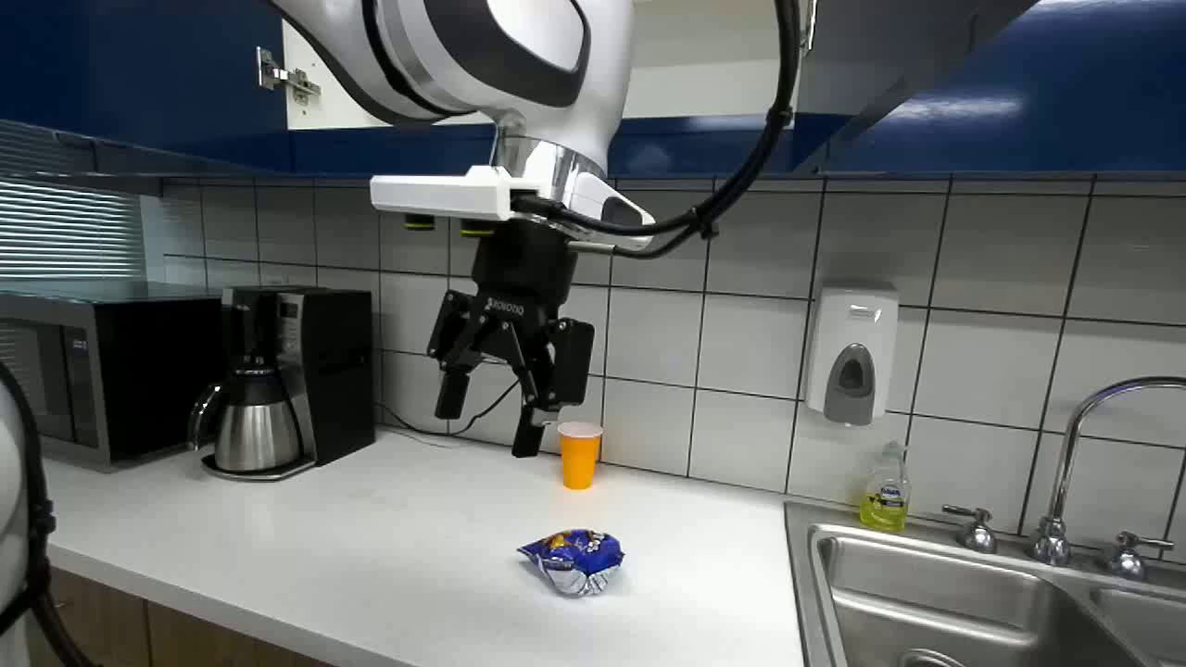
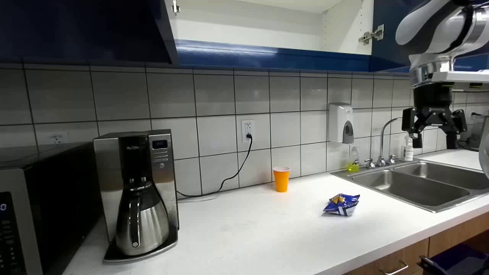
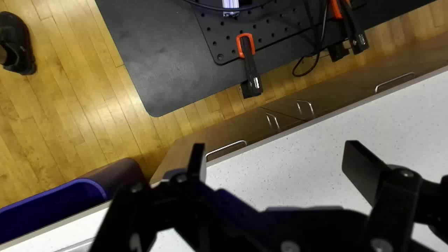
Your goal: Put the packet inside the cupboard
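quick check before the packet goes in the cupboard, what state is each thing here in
Hand: open, holding nothing
Packet: on the counter; whether sealed, cannot tell
Cupboard: open
Orange cup: upright
Carafe: seated in the coffee maker
Microwave: display lit
Soap bottle: upright, partly full
Plug: in the wall outlet
Blinds: lowered

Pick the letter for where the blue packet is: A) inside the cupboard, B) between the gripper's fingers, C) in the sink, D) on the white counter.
D: in both exterior views the packet lies on the counter, and the open gripper holds nothing.
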Available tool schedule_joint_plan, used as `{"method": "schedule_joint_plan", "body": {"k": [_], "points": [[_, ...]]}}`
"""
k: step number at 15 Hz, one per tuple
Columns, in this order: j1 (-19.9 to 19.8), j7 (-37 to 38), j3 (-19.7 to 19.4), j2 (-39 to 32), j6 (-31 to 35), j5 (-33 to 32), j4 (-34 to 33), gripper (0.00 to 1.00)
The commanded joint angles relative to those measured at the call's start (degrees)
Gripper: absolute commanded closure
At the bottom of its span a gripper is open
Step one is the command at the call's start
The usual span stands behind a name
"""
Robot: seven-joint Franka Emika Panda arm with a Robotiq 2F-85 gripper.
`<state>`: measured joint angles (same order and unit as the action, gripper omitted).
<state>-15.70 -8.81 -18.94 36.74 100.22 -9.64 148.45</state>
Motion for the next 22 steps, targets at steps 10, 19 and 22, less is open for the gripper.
{"method": "schedule_joint_plan", "body": {"k": [10, 19, 22], "points": [[0.3, 2.8, 2.0, -2.7, 4.1, 1.4, -1.9, 0.00], [3.8, 10.4, 7.2, -13.8, 17.3, 5.2, -5.3, 0.00], [4.6, 12.8, 7.9, -19.4, 20.6, 7.1, -6.9, 0.00]]}}
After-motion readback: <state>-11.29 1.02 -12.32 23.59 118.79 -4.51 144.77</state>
